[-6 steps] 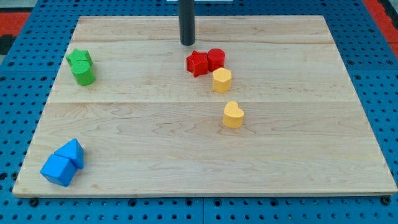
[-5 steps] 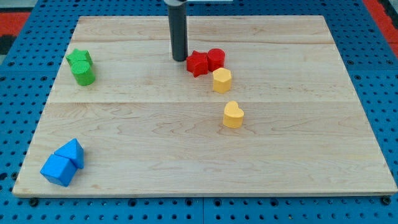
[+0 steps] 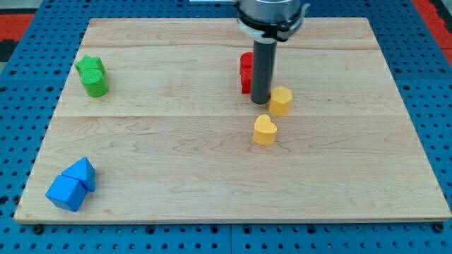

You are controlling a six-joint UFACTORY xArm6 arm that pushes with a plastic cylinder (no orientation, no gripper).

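a: we see a pale wooden worktop on a blue pegboard

b: we have no jaws, only the rod; my tip sits just left of a yellow block, with red blocks half hidden behind the rod

a: another yellow block, heart-shaped, lies below; green blocks and blue blocks sit far left
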